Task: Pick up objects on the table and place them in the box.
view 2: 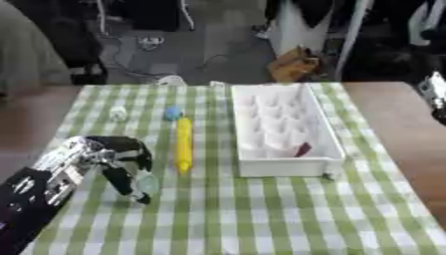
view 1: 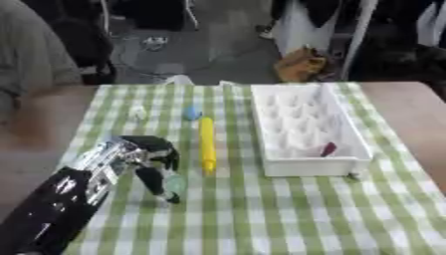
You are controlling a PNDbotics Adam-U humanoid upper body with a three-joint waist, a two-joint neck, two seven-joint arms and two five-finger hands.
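My left hand (view 1: 150,158) reaches in from the lower left over the green checked cloth. Its fingers point down and curl round a small pale green thing (view 1: 177,183) just above the cloth. A long yellow stick-like object (view 1: 207,143) lies lengthwise to the right of the hand. A small blue object (view 1: 192,113) sits at its far end. A small clear or white thing (view 1: 138,113) lies further left. The white box (view 1: 306,130) stands at the right with a dark red object (view 1: 328,149) inside its near end. My right hand (view 2: 434,94) is partly visible at the right edge.
The table's brown wood (view 1: 409,114) shows beyond the cloth on both sides. A person's sleeve (view 1: 26,55) is at the far left edge. Bags and chair legs stand on the floor behind the table.
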